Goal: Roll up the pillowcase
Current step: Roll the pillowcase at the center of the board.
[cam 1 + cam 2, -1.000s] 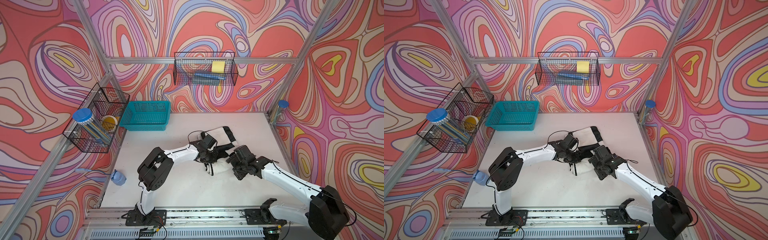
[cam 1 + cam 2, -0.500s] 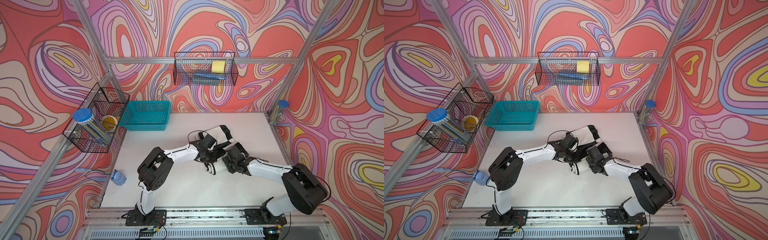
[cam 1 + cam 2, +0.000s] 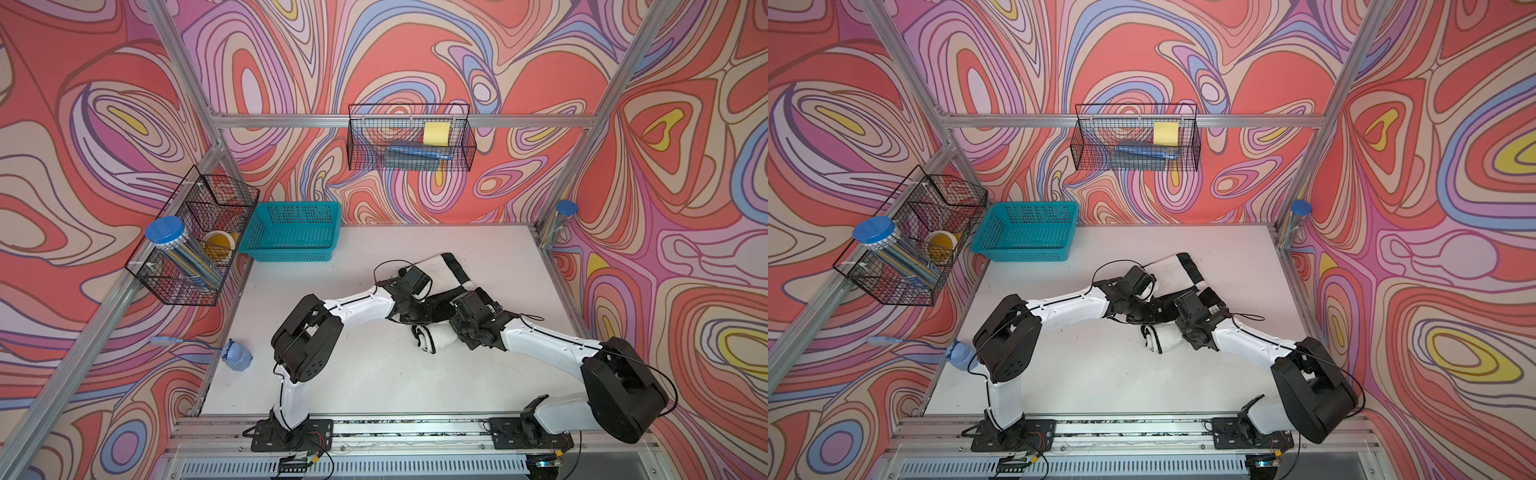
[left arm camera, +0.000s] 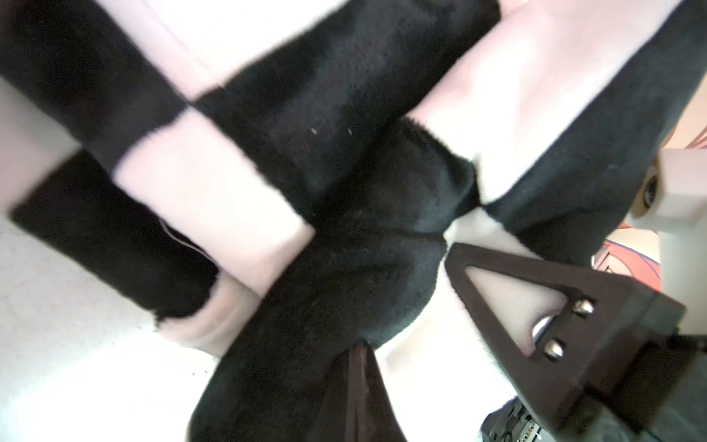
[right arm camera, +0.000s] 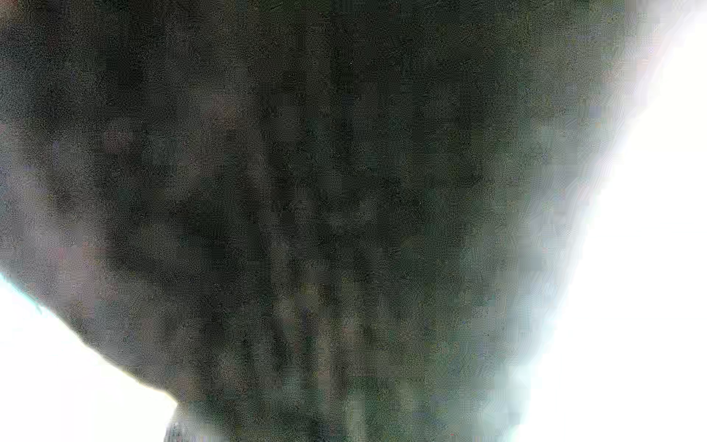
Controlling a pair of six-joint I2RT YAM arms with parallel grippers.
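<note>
Having been swung inward over the last second, the right arm's elbow is now held higher, while the right pincer [image 3: 455, 326] has been kept buried in the pillowcase [image 3: 438, 337]. Whether it is clenched cannot be told, as its wrist view is filled with dark plush. The left pincer [image 3: 417, 311] is clenched on a gathered black fold. A fresh hold for the next turn is judged likely. The pillowcase is seen half rolled, with a flat checked tail beyond the roll. It lies on the desk [image 3: 353, 374], well apart from the basket [image 3: 291, 253], to its right and nearer the robot.
</note>
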